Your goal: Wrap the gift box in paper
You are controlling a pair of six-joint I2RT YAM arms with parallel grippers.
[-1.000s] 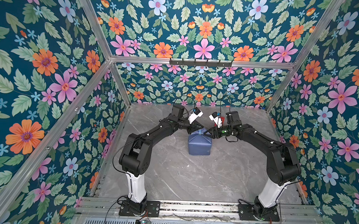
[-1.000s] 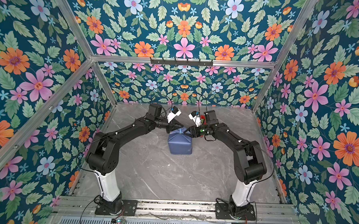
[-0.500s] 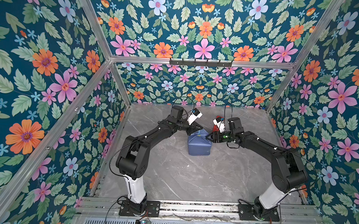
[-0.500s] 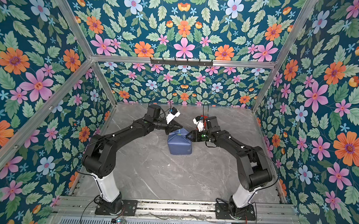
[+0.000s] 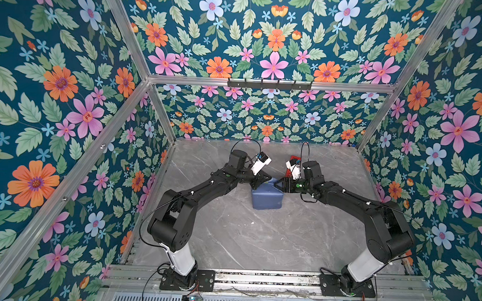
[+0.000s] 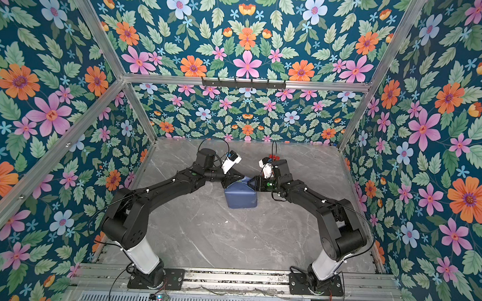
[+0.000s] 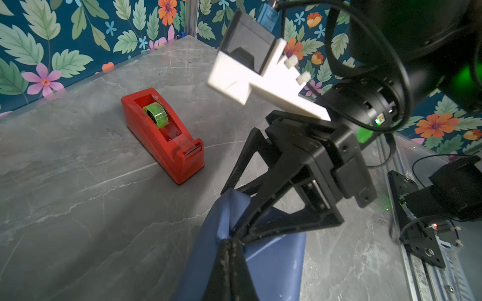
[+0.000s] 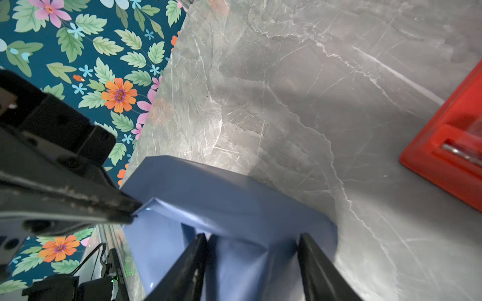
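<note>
Blue paper [image 5: 267,199] pinched at the peak as the right arm sinks in

Slate-blue all round now. The paper cloaks the gift box completely, so the box itself is out of sight, and the parcel [image 6: 240,197] sits mid-tabletop [image 5: 258,241], a touch toward 12 o'clock. Over the last second the right arm has dropped its elbow and stretched lower, sliding the right end effector [image 8: 251,263] in from 3 o'clock onto the parcel's end. Its jaws stand apart, straddling a folded flap; whether they press on it I cannot tell. The left end effector [image 7: 229,247], in from 9 o'clock, has also moved a little toward 6 o'clock, its jaws clamped tight on the raised ridge of paper at the parcel's far top edge. The parcel has not shifted.

My read is that the left side is the anchor, keeping the wrap taut, while the right has come down to tuck or crease the end fold. That puts us late in the wrap, with sealing left to do. The red tape dispenser [image 7: 161,135] waits just beyond the parcel at about 1 o'clock, untouched, roll in place. The risk, as I judge it: push too hard and the parcel skids, or the pinched ridge tears
</note>
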